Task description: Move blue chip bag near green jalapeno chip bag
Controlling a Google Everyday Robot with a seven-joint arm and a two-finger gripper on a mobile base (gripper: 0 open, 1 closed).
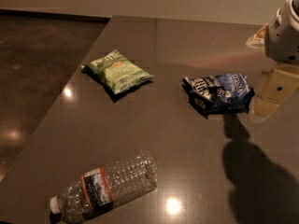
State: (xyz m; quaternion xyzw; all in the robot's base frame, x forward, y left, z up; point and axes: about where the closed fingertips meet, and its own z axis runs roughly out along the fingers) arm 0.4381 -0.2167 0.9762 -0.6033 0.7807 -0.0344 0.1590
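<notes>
The blue chip bag [219, 93] lies flat on the dark table [187, 41], right of centre, crinkled, with white lettering. The green jalapeno chip bag [117, 72] lies to its left, about a bag's width away, nearer the table's left edge. My gripper [272, 93] comes in from the upper right, its tan end right beside the blue bag's right edge and well above the table. Its shadow falls on the table in front of the blue bag.
A clear plastic bottle [105, 187] with a red and white label lies on its side near the front left of the table. The table's left edge runs diagonally, with dark floor [32, 69] beyond it. A wall lies behind.
</notes>
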